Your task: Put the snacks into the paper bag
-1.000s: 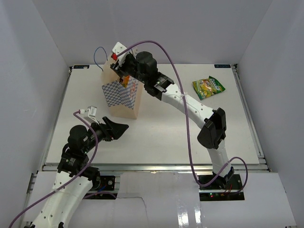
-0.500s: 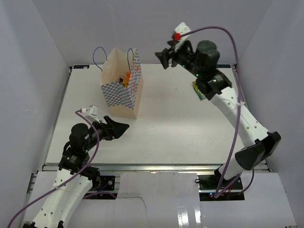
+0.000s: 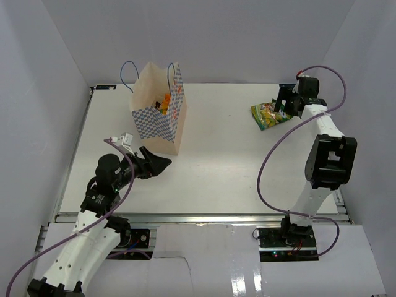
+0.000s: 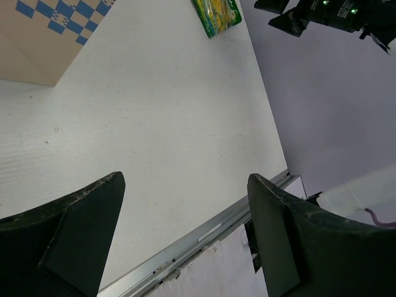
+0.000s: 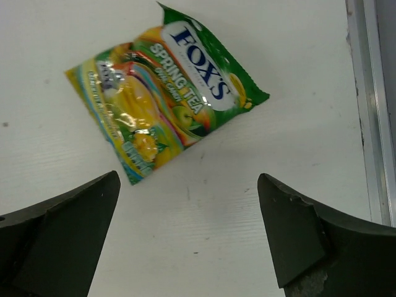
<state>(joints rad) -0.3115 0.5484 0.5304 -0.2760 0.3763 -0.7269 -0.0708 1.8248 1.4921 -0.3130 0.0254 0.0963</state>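
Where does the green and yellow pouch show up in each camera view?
Top external: the green-yellow pouch lies flat at the far right of the table, just left of the right claw.
Left wrist: at the top edge, near centre, partly cut off.
Right wrist: upper middle, fully visible, above the open claw.
Shared landmark: the right claw, which sits close by the pouch in every view.

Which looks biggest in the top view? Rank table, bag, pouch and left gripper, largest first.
1. table
2. bag
3. left gripper
4. pouch
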